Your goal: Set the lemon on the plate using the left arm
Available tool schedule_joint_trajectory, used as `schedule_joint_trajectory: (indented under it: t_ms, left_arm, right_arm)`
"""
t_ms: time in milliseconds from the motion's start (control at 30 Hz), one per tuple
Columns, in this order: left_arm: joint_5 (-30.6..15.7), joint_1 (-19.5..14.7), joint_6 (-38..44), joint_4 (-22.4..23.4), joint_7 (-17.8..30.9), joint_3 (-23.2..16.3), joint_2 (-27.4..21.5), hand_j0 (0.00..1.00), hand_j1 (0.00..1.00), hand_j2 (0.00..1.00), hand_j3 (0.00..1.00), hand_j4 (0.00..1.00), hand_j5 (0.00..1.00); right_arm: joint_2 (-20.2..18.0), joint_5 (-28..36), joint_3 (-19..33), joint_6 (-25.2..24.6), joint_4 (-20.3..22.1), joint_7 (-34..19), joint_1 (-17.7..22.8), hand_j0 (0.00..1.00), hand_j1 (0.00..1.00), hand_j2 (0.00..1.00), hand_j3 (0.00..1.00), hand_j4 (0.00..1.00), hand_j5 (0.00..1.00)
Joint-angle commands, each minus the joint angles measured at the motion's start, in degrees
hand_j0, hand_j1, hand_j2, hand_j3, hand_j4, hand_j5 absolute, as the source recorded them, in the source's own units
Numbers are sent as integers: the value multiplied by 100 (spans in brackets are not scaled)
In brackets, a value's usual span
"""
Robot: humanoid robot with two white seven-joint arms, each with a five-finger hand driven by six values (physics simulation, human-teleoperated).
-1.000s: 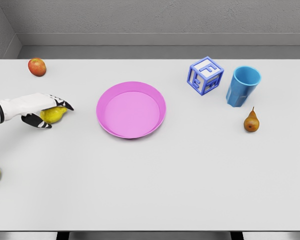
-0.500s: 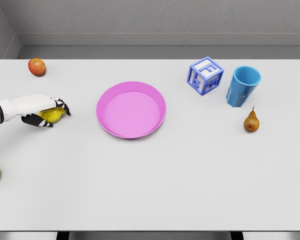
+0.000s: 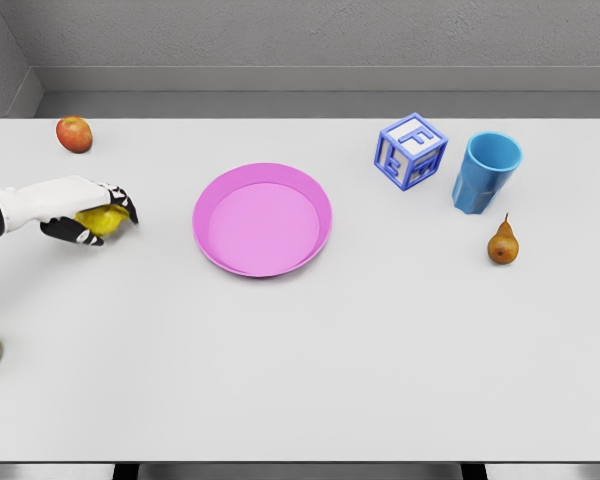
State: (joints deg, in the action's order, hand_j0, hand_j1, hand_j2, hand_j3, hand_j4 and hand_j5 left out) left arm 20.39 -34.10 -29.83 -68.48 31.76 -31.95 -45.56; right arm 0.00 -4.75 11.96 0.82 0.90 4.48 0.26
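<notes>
Left hand has its fingers wrapped round the lemon, maybe just off the table, pink plate to its right.

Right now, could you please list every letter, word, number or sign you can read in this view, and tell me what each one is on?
"F" on the top face of the blue and white letter block, standing left of the blue cup.
The block's two side faces carry raised shapes too, but they are too blurred to read.
No text shows on the cup, the pink plate, the fruit or the table.
</notes>
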Motion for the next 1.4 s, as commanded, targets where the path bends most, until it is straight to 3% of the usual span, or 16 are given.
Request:
schedule_joint_trajectory:
  t_ms: [0,467,667,1367]
  left_arm:
    - [-35,-26,30,-52,-12,5,-23,60,60,60,60,60,60]
    - [-62,-106,39,-430,-3,-39,56,58,58,58,58,58,58]
    - [-53,-132,48,-808,-3,-92,82,58,58,58,58,58,58]
    - [88,-360,65,-984,67,-373,864,56,56,56,56,56,56]
  right_arm:
    - [0,0,0,6,7,0,0,100,100,100,100,100,100]
    - [0,0,0,-3,-2,0,0,100,100,100,100,100,100]
    - [0,0,0,6,-2,0,0,100,100,100,100,100,100]
    - [0,0,0,-3,-2,0,0,100,100,100,100,100,100]
